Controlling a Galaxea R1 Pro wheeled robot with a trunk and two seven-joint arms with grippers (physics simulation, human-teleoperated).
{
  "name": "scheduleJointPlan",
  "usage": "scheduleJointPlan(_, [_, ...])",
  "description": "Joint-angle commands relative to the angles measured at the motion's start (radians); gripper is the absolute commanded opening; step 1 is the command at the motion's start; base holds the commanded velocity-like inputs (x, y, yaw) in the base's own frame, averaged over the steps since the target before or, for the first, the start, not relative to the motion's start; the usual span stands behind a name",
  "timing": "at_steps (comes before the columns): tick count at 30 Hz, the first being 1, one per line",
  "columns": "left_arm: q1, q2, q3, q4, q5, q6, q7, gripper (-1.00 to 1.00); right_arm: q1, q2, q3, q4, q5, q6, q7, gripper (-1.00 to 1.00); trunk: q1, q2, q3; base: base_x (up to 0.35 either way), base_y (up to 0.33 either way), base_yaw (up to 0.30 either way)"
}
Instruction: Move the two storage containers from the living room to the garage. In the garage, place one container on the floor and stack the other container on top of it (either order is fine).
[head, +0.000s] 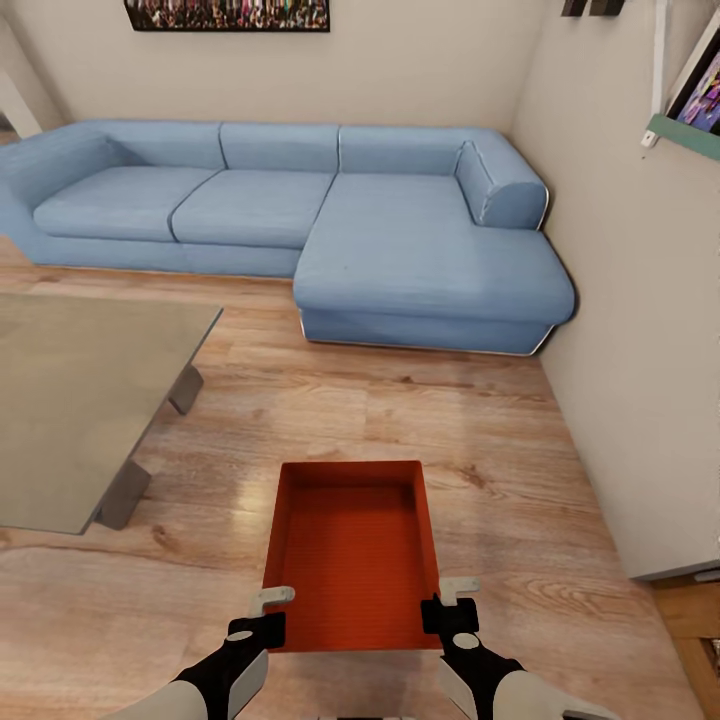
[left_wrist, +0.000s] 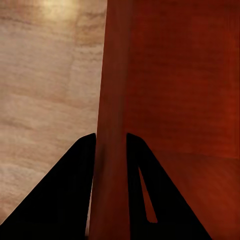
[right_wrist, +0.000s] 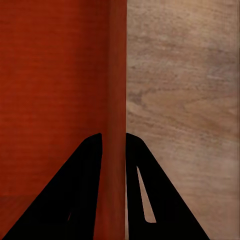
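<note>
We've got one storage container (head: 352, 555) held between both arms, out in front of us over the living room's wood plank floor (head: 480, 420). We can't tell from the head view whether it's lifted or resting on the planks.

Left end effector (head: 268, 612) is clamped on the container's left wall near its near corner; in the left wrist view that end effector (left_wrist: 110, 150) has one finger on each side of the wall, both touching it. Right end effector (head: 450, 600) is likewise closed on the right wall near the near corner; the right wrist view shows it (right_wrist: 113, 147) pinching the thin wall, one finger inside the box, one outside.

Handling, our judgement:
- Looks rigid: walls stay straight under the pinch, no visible bowing.
- Empty and open-topped, so probably light.
- Plain smooth walls with no lip visible: it could slip if the grip loosens.
- Both grips sit at the near end, so the far end overhangs; we'd expect it to tip down away from us if the wrists sag.
- Opposite long walls are the sensible hold, and keeping both sides level matters more than force.

Around us: blue sofa (head: 300, 210) ahead along the wall, and a glass-topped surface (head: 80, 400) to the left, well apart from the container.
</note>
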Motion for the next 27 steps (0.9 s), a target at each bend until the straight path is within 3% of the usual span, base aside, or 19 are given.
scheduleJointPlan(1, [0.000,0.001,0.000,0.000,0.004,-0.002,0.012,-1.00,-0.001,-0.002,-0.030,0.000,0.003,-0.005,-0.007,-1.00,-0.004,0.007,0.003,0.000,0.000,0.000])
scheduleJointPlan(27, [0.000,0.001,0.001,-0.002,0.004,0.000,0.012,-1.00,-0.001,-0.003,-0.030,-0.001,0.003,-0.005,-0.004,-1.00,-0.104,0.189,0.084,0.000,0.000,0.000])
